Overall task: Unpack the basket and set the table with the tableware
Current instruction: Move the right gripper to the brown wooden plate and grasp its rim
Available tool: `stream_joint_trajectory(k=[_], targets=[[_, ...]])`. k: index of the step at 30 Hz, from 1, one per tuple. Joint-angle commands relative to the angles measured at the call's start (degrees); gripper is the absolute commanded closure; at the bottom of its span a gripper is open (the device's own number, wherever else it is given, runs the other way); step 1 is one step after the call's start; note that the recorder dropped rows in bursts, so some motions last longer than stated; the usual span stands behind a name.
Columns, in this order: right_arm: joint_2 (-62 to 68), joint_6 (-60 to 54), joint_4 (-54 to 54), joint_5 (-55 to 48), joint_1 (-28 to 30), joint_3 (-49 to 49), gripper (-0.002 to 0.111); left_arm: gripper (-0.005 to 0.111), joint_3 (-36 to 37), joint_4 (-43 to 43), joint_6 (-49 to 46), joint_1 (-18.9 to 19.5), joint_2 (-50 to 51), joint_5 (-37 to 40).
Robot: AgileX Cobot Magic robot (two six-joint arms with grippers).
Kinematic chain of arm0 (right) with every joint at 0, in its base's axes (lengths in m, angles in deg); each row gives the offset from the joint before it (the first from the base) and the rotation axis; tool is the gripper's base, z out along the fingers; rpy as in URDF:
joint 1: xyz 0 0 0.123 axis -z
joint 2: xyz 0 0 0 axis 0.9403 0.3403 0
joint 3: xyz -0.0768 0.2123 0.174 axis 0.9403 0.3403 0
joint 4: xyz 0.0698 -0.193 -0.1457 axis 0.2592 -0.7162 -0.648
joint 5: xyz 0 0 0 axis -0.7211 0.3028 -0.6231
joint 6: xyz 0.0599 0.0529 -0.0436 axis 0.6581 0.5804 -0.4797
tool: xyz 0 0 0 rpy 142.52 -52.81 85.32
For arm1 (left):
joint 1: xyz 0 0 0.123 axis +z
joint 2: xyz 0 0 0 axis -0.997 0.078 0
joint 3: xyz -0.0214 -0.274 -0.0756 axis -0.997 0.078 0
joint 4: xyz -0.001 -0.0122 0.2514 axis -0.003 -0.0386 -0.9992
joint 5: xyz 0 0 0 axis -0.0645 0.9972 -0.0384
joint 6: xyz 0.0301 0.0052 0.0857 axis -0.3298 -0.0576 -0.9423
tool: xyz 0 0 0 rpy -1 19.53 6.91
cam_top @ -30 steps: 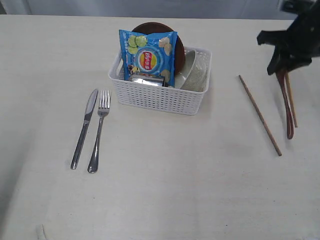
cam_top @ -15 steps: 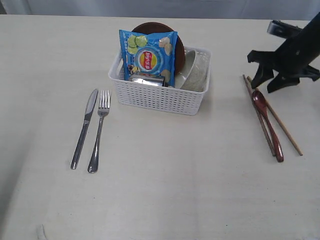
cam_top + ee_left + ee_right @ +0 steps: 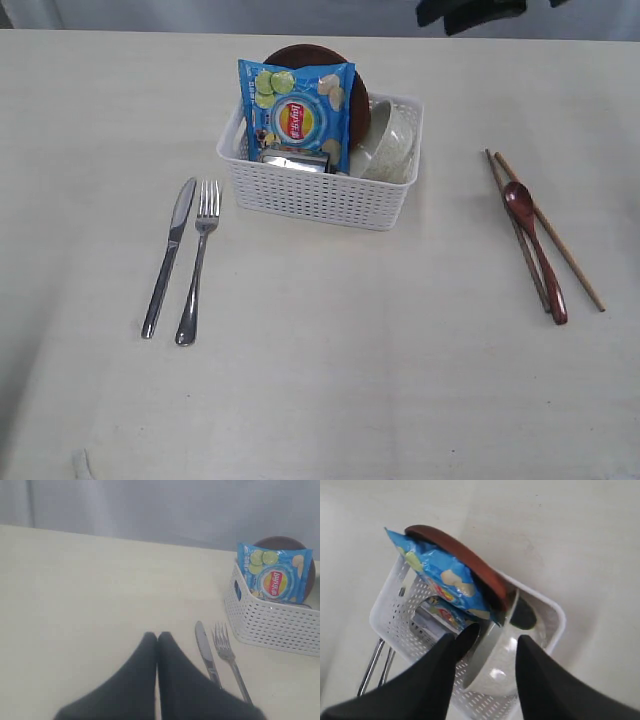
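I count one knife (image 3: 168, 255) and one fork (image 3: 196, 262) toward the table's (image 3: 320, 400) left edge, and two chopsticks (image 3: 575, 268) and one wooden spoon (image 3: 520, 200) toward its right. My left gripper (image 3: 158, 635) is closed, and my right gripper (image 3: 496, 635) is parted and empty.

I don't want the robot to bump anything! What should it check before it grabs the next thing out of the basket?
1. Right hand open: ok, its fingers are apart above the basket.
2. Right hand empty: ok.
3. Spoon and chopsticks lying on the table: ok.
4. Left hand out of the way: ok, it is shut and not over the basket.
5. Bowl free to lift: cannot tell; the plate and chips bag lean close to it.
6. Basket emptied: not ok.
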Motion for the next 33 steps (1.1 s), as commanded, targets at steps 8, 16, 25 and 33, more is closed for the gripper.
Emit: stream_joint_trajectory(k=[8,16,25,33], targets=[[5.9,-0.5,-15.4,-0.4,-15.4,-15.3,0.053,0.107,0.2,0.0,0.0,0.1,-0.2,-0.6],[14.7,-3.9,-16.0,0.5,-15.5,-18.5,0.049,0.107,0.2,0.0,0.0,0.1,-0.2,-0.6],[17.3,-3.9,-15.0,1.1,-15.5,-18.5,0.049,0.107,0.2,0.0,0.0,0.1,-0.2,-0.6],[17.2,-3.9,-11.9,-1.7,-15.6,-18.5,0.05,0.107,0.2,0.2,0.0,0.1,-0.2,-0.6]])
